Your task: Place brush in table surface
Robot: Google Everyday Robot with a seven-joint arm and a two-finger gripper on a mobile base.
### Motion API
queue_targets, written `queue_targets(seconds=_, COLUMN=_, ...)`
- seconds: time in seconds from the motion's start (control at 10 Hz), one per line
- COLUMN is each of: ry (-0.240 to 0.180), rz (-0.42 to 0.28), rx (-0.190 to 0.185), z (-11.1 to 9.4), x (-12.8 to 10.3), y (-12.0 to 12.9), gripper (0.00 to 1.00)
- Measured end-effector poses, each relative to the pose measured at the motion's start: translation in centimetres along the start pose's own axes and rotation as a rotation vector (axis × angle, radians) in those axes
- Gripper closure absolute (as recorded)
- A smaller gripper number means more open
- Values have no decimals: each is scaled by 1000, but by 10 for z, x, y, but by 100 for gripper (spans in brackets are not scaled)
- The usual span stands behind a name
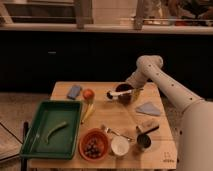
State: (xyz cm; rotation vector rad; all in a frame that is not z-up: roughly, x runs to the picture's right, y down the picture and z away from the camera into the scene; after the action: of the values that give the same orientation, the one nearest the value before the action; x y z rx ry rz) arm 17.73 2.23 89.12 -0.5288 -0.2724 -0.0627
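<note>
The brush (pixel 117 93) has a pale handle and a small dark head pointing left. It lies level over the rim of a dark bowl (pixel 125 95) at the back middle of the light wooden table surface (pixel 117 116). My gripper (pixel 131 90) is at the end of the white arm that reaches in from the right. It sits right at the bowl, over the handle end of the brush. It is open and does not hold the brush.
A green tray (pixel 35 132) with a green item stands front left. An orange bowl of dark berries (pixel 94 145), a white cup (pixel 120 146) and a dark cup (pixel 144 141) stand along the front. A banana (pixel 89 112), a red fruit (pixel 88 94), a blue sponge (pixel 74 91), a fork (pixel 115 132) and a blue cloth (pixel 149 108) are also on the table.
</note>
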Motion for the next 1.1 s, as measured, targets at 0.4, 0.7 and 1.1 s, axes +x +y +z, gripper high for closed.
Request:
queue_targets(seconds=0.4, ry=-9, rz=-23, rx=73, z=-8, x=-5, y=-6, gripper=20)
queue_targets(seconds=0.7, ry=-28, rz=-44, rx=139, z=-14, x=-9, y=-9, gripper=20)
queue_targets(seconds=1.1, ry=-57, rz=-65, rx=199, z=-18, x=-13, y=-12, gripper=20)
